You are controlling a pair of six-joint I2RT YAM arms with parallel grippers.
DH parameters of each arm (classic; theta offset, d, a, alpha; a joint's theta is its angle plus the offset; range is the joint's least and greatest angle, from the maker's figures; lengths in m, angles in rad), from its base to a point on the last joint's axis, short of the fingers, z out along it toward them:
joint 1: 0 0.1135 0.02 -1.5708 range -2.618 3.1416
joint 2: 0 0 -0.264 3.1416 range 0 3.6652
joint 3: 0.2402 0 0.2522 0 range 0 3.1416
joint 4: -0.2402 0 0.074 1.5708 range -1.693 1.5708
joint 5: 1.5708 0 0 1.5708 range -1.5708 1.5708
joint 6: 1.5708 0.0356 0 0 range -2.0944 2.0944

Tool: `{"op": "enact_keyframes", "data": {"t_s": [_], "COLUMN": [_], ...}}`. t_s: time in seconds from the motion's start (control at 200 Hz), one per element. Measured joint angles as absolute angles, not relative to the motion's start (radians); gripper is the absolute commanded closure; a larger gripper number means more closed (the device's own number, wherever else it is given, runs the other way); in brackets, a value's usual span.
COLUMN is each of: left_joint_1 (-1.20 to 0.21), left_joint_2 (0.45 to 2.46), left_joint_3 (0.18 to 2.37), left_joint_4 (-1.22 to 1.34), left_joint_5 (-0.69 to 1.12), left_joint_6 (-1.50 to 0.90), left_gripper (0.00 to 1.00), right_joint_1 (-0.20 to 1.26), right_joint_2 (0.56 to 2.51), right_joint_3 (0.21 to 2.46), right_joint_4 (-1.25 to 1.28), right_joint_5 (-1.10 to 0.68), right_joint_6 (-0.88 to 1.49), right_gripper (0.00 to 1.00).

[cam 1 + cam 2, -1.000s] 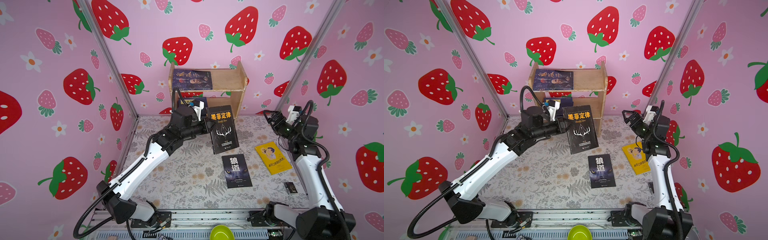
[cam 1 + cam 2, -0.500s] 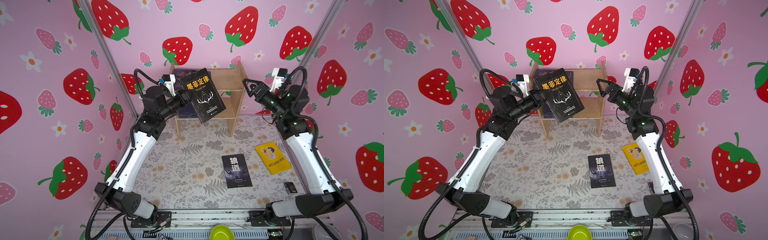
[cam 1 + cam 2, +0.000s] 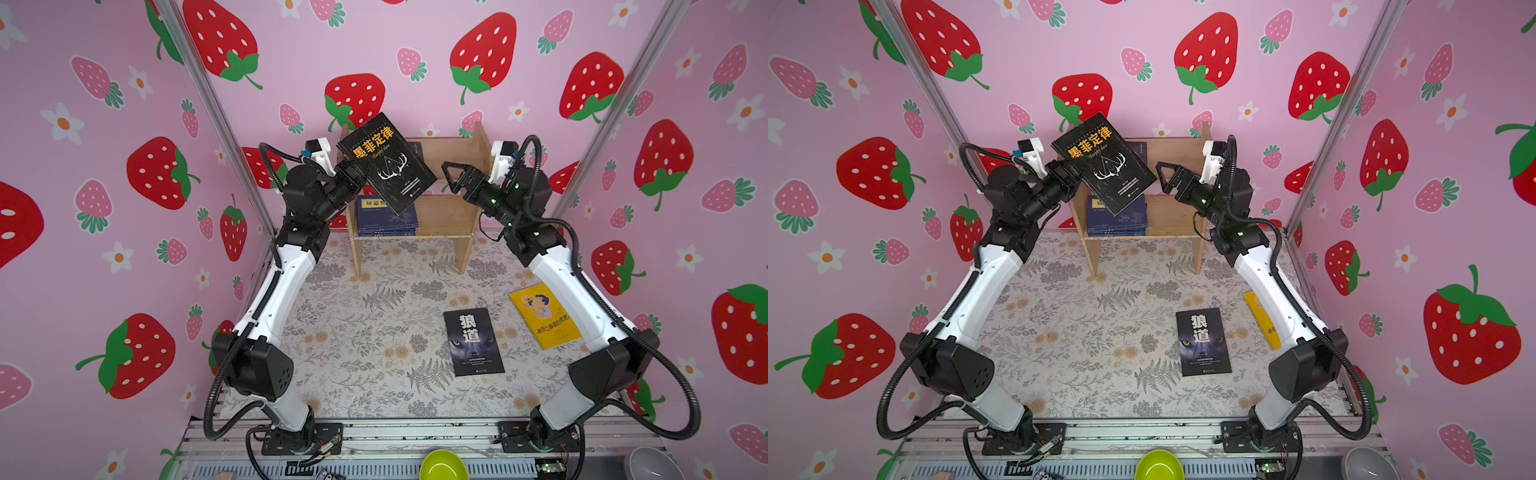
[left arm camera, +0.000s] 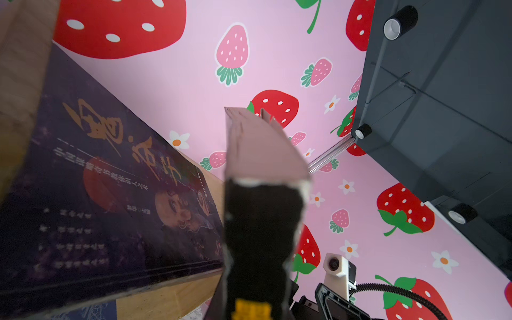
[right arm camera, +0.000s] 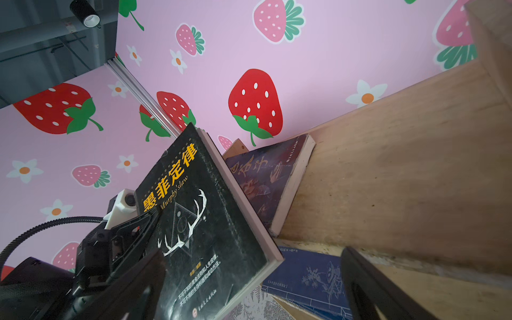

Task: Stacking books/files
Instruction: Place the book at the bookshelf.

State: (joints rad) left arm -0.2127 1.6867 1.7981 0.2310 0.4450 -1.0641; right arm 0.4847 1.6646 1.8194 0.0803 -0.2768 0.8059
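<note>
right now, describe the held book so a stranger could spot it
Find the wooden shelf at the back. Before its top, the left gripper holds a tilted black book. Unlike the black wolf book, it has an orange title and white antlers.

my left claw (image 3: 362,176): clamped on the edge of the black antler book (image 3: 388,162), tilted before the wooden shelf (image 3: 455,208) | my right claw (image 3: 448,176): jaws spread, near that book, apart | lower board: navy books (image 3: 384,218) stacked | mat (image 3: 374,332): black wolf book (image 3: 473,340), yellow book (image 3: 544,318), flat, apart
</note>
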Motion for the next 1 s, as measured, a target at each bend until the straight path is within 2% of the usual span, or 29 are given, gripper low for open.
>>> {"op": "enact_keyframes", "data": {"t_s": [0.285, 0.475, 0.74, 1.0], "left_joint_1": [-0.224, -0.234, -0.237, -0.250], "left_joint_2": [1.732, 1.757, 1.850, 1.928], "left_joint_3": [1.839, 1.928, 2.044, 2.095], "left_joint_4": [0.271, 0.270, 0.272, 0.281], "left_joint_5": [0.393, 0.333, 0.268, 0.157], "left_joint_6": [-1.104, -1.096, -1.097, -1.114], "left_gripper": [1.00, 1.00, 1.00, 1.00], "right_joint_1": [0.476, 0.464, 0.445, 0.444], "right_joint_2": [1.807, 1.872, 1.923, 1.882], "right_joint_3": [2.092, 2.172, 2.191, 2.119], "right_joint_4": [0.042, 0.034, 0.036, 0.091], "right_joint_5": [-0.303, -0.356, -0.394, -0.384], "right_joint_6": [0.757, 0.754, 0.777, 0.800], "right_gripper": [0.00, 0.00, 0.00, 0.00]}}
